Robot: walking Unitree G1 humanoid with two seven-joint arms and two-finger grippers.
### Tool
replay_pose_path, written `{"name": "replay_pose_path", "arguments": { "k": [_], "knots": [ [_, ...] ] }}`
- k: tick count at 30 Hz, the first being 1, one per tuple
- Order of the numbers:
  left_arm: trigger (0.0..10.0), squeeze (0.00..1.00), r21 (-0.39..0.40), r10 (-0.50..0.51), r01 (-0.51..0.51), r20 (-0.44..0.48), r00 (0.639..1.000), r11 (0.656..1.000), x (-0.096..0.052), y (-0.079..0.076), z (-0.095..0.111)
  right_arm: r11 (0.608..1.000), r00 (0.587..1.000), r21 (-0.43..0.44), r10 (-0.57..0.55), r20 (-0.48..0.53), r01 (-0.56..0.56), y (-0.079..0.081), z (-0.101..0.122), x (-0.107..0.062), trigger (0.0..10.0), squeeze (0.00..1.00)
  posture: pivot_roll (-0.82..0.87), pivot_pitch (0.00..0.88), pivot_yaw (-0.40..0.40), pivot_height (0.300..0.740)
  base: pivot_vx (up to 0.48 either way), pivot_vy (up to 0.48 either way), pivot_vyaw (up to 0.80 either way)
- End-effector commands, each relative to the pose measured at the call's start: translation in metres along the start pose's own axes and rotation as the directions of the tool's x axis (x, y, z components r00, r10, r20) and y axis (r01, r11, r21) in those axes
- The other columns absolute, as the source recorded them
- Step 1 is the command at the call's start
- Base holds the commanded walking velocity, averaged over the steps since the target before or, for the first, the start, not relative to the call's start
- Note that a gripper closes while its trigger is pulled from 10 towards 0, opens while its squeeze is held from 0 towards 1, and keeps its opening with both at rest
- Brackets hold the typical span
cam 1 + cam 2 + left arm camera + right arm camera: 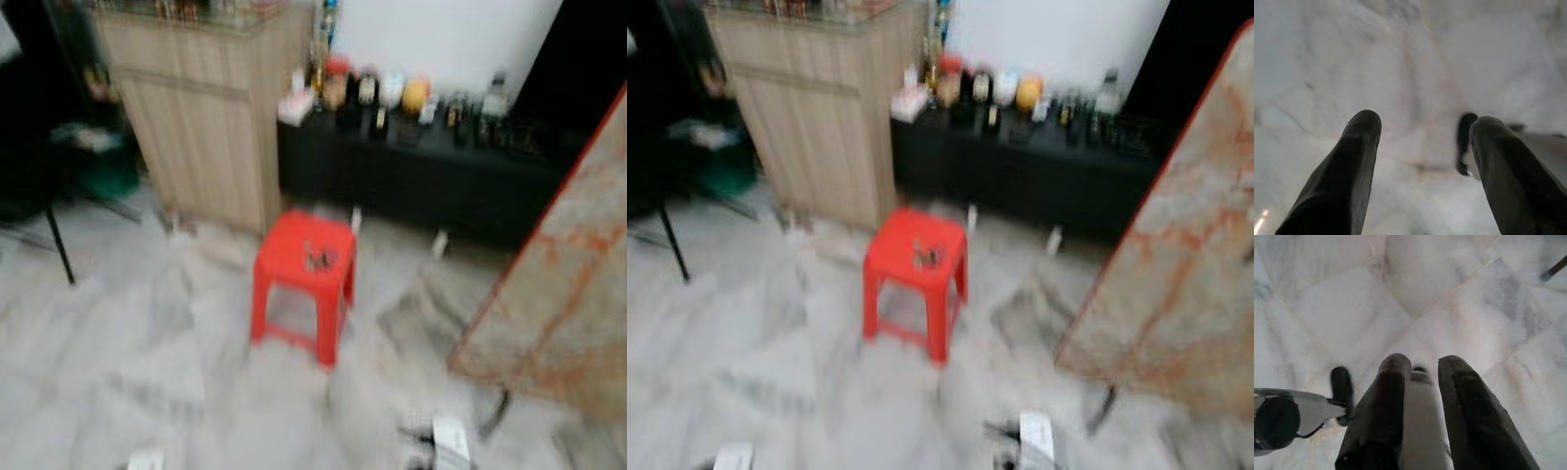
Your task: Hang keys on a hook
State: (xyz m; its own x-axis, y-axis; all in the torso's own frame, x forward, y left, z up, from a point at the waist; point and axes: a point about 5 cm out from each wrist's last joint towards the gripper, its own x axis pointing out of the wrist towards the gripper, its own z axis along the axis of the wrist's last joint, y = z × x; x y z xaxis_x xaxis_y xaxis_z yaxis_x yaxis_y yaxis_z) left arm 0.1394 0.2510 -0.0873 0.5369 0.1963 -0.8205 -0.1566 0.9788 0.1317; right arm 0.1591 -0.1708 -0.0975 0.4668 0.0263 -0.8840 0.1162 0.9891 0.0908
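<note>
the head views were blurred. a small dark bunch, likely the keys [317,258], lay on the seat of a red plastic stool [302,282] standing on the pale marble floor [118,362], toward the seat's right edge. behind the stool stood a wooden cabinet [201,117] and, beside it, a low black unit [421,181] with bottles and jars along its top. a reddish marble slab [563,284] leaned at the right. the left gripper [1422,142] hung over the floor with its fingers spread wide, holding nothing. the right gripper [1425,382] also pointed at the floor, its fingers a narrow gap apart and empty.
</note>
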Motion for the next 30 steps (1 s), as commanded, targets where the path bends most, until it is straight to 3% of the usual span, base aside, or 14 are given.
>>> {"name": "replay_pose_path", "arguments": {
  "k": [1, 17, 22, 30],
  "knots": [
    [10.0, 0.00, 0.005, -0.016, 0.016, -0.011, 1.000, 1.000, 0.000, -0.006, -0.003, 1.000, 1.000, 0.005, -0.028, -0.003, 0.028, -0.010, -0.002, -0.002, 10.0, 0.00, 0.00, 0.000, -0.013, 0.740, 0.000, 0.480, 0.00],
    [10.0, 0.00, 0.052, -0.018, 0.019, -0.011, 1.000, 0.998, 0.000, -0.002, -0.001, 0.999, 0.999, 0.014, -0.033, 0.002, 0.033, -0.007, -0.003, -0.001, 10.0, 0.00, -0.03, 0.000, 0.011, 0.740, 0.000, 0.460, 0.00],
    [10.0, 0.00, 0.098, -0.017, 0.018, -0.016, 1.000, 0.995, 0.001, 0.000, 0.002, 0.999, 1.000, 0.019, -0.026, 0.007, 0.026, -0.004, -0.001, -0.001, 10.0, 0.00, -0.03, 0.000, 0.018, 0.740, 0.000, 0.000, 0.00],
    [10.0, 0.00, 0.079, -0.021, 0.020, 0.011, 1.000, 0.997, 0.002, 0.003, 0.009, 1.000, 1.000, 0.017, -0.018, 0.015, 0.018, 0.000, 0.003, 0.000, 10.0, 0.00, -0.02, 0.000, 0.023, 0.740, 0.000, 0.000, 0.00]
  ]
}}
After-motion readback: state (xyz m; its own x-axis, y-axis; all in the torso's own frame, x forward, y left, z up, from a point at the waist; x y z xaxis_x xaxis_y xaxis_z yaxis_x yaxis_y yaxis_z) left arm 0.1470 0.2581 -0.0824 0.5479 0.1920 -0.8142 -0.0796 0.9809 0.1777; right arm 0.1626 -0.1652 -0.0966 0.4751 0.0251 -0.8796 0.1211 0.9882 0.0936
